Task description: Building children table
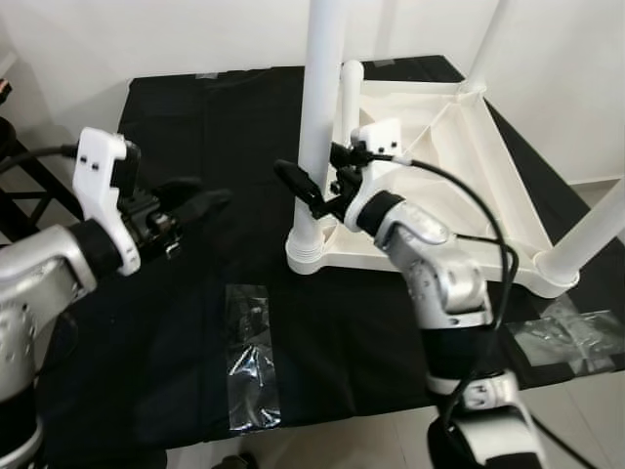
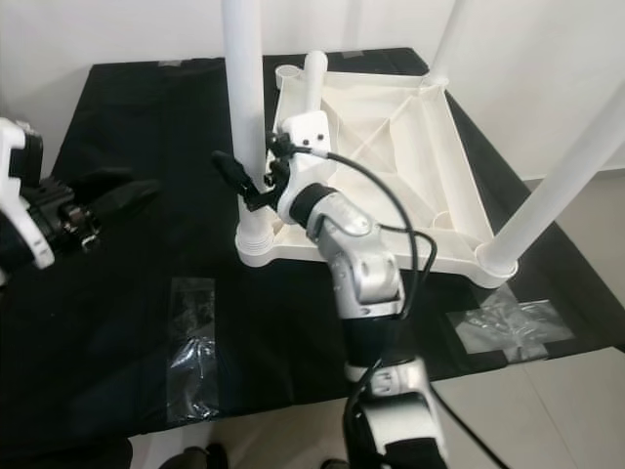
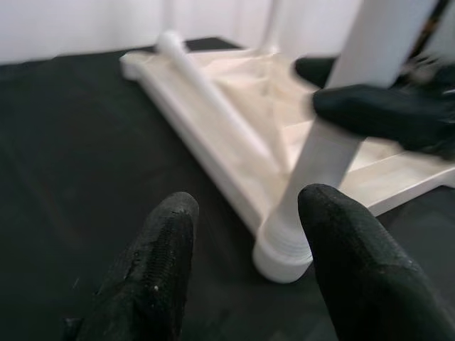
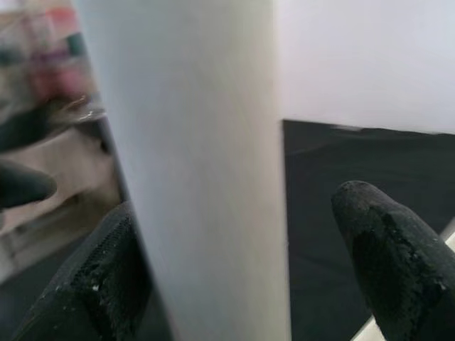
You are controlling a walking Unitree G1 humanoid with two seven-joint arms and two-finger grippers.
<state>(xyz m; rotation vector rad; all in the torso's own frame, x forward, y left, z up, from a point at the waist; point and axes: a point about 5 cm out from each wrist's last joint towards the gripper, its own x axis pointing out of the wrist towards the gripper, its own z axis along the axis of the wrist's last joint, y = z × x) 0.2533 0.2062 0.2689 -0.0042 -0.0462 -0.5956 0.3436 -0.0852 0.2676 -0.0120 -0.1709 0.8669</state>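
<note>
Nearest us, our right gripper (image 1: 311, 195) has its black fingers (image 4: 387, 263) spread around the upright white plastic leg (image 1: 320, 117) of the upturned white children's table (image 1: 459, 176) on the black-covered tabletop (image 1: 176, 332); the leg's top is cut off. Our left gripper (image 3: 245, 263) hovers nearby, fingers apart.

A black cloth (image 1: 195, 127) covers the worktop, reaching its front edge. Two clear plastic bags lie flat on it: a long narrow one (image 1: 249, 357) near the front, and a crumpled one (image 1: 571, 332) at the front right corner. Behind the worktop stands a white wall (image 1: 146, 34). A pale floor (image 1: 391, 440) shows in front, and a dark frame (image 1: 24, 191) stands at the far left.
</note>
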